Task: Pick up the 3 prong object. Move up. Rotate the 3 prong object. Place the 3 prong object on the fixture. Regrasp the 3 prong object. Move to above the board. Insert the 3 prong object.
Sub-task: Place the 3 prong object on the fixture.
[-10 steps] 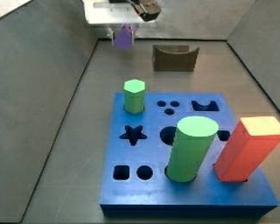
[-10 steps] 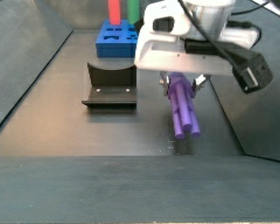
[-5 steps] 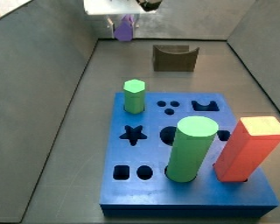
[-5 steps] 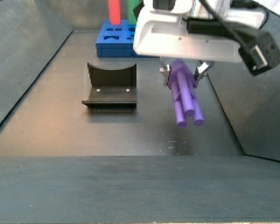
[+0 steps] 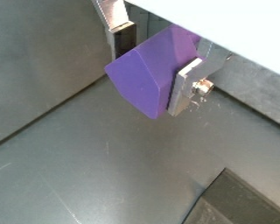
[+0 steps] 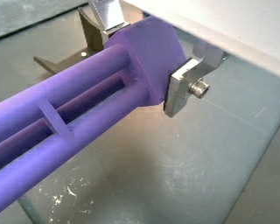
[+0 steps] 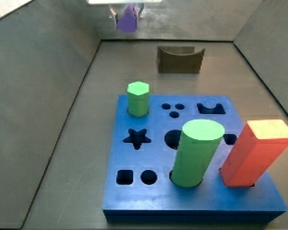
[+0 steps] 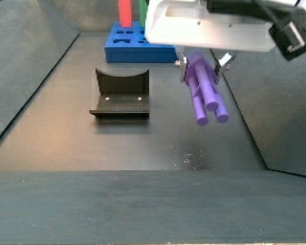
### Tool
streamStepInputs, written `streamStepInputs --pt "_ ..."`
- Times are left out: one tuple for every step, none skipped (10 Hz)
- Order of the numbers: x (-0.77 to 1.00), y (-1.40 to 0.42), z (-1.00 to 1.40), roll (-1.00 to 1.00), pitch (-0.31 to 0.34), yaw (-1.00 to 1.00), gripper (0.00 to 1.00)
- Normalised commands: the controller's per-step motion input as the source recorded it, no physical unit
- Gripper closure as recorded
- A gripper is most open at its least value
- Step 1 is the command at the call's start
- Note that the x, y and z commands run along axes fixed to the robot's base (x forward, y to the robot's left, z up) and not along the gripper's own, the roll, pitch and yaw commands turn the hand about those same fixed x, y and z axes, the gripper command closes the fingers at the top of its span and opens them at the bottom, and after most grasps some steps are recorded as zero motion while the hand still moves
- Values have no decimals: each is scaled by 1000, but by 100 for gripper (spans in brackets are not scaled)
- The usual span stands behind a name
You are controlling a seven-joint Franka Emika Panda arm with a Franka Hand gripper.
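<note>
Overhead, the gripper [image 8: 202, 65] hangs clear of the floor, fingers [image 6: 184, 80] clenched on the upper end of the 3 prong object [image 8: 203, 94]. Its body is cropped by the frame edge. The fixture [image 8: 120, 94] stands apart, to the left.

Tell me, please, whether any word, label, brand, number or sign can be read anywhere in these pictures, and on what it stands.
None: no text can be read in any view.
The board, its green and orange-red pegs, and the fixture carry no marking.
The 3 prong object, clamped in the hand and hanging clear of the floor, shows only plain purple ridges.
The hand's white housing shows no legible print.
</note>
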Motion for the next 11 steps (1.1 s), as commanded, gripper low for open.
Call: streamStepInputs --pt "-38 -4 1000 -186 7 -20 100" --pt "-43 -2 1000 -194 6 -27 100" --pt "-46 2 1000 -198 5 -34 100" --pt "-42 0 925 -209 0 -38 100" --pt "-40 1 847 -217 0 -41 100" --pt "-37 3 793 -216 0 -43 100" --pt "-29 0 681 -197 4 -38 100" --pt "-21 -2 560 -179 10 -35 100" --pt "-15 -5 463 -175 15 -33 100" --pt "-15 -2 362 -181 18 -35 100" --pt "-14 1 260 -184 17 -39 100"
